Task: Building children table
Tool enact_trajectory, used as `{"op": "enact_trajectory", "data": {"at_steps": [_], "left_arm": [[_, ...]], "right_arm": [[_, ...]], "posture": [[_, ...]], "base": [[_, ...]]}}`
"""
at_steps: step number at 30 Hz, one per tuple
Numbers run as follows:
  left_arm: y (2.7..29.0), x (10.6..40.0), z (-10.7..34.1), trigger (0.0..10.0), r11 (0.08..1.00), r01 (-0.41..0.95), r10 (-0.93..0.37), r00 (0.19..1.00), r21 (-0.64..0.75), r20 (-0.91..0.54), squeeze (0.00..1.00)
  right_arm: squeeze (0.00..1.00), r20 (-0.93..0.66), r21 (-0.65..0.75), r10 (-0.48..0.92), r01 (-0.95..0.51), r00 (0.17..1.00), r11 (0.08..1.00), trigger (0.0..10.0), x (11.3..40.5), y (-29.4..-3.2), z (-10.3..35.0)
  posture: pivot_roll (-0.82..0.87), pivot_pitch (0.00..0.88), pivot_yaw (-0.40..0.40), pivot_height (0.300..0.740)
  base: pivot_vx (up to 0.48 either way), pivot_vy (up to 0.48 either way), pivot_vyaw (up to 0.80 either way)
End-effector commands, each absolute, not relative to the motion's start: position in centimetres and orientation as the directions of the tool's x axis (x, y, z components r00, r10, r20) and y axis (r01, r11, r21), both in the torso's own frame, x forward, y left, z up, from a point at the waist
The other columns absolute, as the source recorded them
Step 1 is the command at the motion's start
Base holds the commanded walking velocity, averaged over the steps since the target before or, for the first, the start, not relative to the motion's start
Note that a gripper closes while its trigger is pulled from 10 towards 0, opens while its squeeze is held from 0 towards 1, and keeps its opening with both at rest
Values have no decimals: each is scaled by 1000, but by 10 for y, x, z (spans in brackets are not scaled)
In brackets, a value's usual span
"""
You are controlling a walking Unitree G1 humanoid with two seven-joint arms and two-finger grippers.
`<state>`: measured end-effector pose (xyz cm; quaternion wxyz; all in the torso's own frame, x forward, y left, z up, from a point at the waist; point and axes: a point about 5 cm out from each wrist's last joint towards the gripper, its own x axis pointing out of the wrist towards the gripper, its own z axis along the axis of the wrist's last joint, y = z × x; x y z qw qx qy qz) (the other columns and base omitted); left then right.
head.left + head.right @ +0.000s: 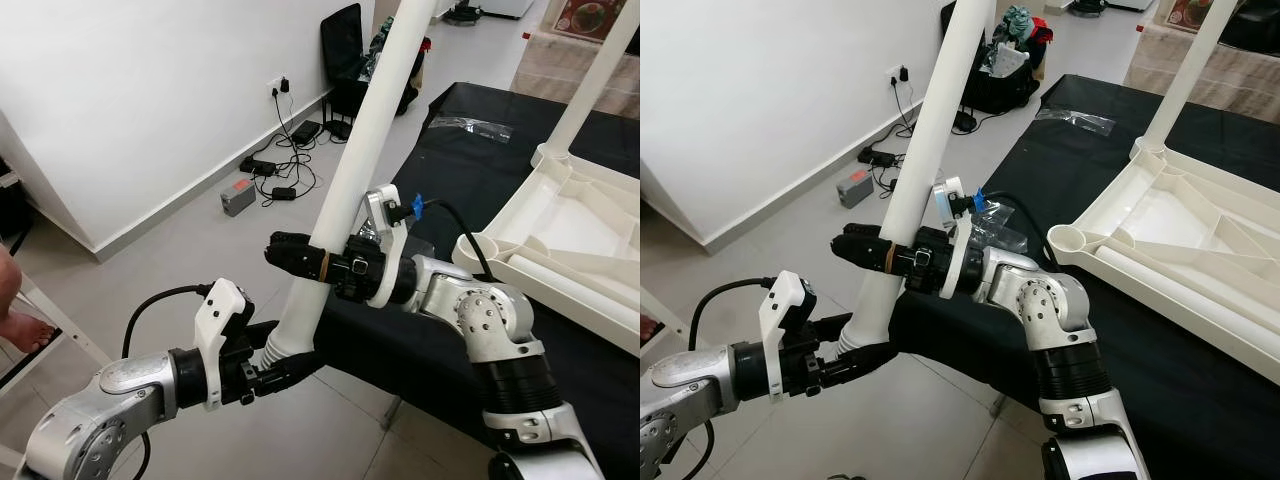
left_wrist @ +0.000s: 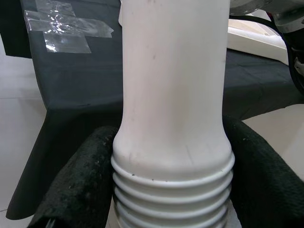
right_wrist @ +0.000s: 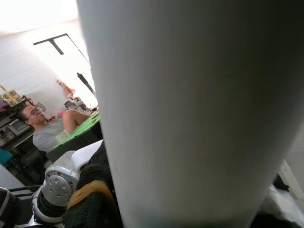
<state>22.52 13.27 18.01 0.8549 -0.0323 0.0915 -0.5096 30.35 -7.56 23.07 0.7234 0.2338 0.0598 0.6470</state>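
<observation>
A long white table leg [image 1: 362,140] stands tilted in front of me, its threaded end [image 2: 173,197] lowest. My left gripper [image 1: 280,365] is shut on that threaded end, a black finger [image 2: 78,183] on each side of it. Higher up the leg, my right gripper [image 1: 300,258] is shut around the shaft [image 3: 190,109]. The white tabletop [image 1: 1185,235] lies upside down on the black-covered table [image 1: 1080,160] at my right. One leg [image 1: 1188,65] stands fitted in it, and an empty round socket [image 1: 1072,240] shows at its near corner.
Cables, a power strip and a small grey box [image 1: 238,196] lie on the tiled floor by the white wall. A black bag [image 1: 345,50] stands further back. A person's bare foot [image 1: 22,325] shows at the far left, and a seated person [image 3: 45,128] appears in the right wrist view.
</observation>
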Motion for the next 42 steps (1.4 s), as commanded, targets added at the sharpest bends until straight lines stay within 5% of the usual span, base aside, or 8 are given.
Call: {"op": "enact_trajectory", "data": {"at_steps": [1, 3, 4, 14, 15, 38, 40, 42], "left_arm": [[133, 223, 173, 10000, 479, 861, -875, 452, -169, -175, 0], [133, 224, 172, 10000, 485, 858, -871, 457, -170, -181, 98], [134, 225, 172, 10000, 493, 854, -867, 465, -166, -181, 1000], [139, 233, 175, 10000, 542, 835, -833, 520, -94, -188, 1000], [142, 237, 175, 10000, 561, 826, -816, 542, -54, -199, 0], [146, 264, 194, 10000, 805, 570, -573, 819, 166, -36, 0], [150, 277, 204, 10000, 880, 428, -441, 897, 205, 19, 0], [151, 282, 208, 10000, 907, 364, -382, 923, 211, 50, 0]], "right_arm": [[0, 222, 404, 967, -915, 125, 25, 0, 300, -71, 235], [0, 224, 404, 967, -915, 124, 24, 0, 300, -71, 235], [0, 223, 399, 966, -917, 127, 28, 0, 302, -73, 236], [0, 220, 376, 959, -923, 178, 85, 0, 310, -80, 240], [0, 219, 375, 952, -919, 214, 120, 0, 315, -84, 241], [0, 258, 170, 429, -478, 866, 862, 0, 380, -144, 279], [0, 298, 64, 243, -273, 923, 960, 10000, 381, -152, 292], [0, 316, 54, 171, -198, 933, 979, 10000, 381, -156, 296]], "posture": [[75, 130, -12, 740], [75, 130, -12, 740], [77, 133, -10, 740], [77, 132, -10, 740], [81, 131, -9, 740], [78, 117, -10, 740], [83, 116, -13, 740], [86, 118, -14, 740]], "base": [[0, 0, 0], [0, 0, 0], [0, 0, 0], [0, 0, 0], [0, 0, 0], [0, 0, 0], [0, 0, 0], [0, 0, 0]]}}
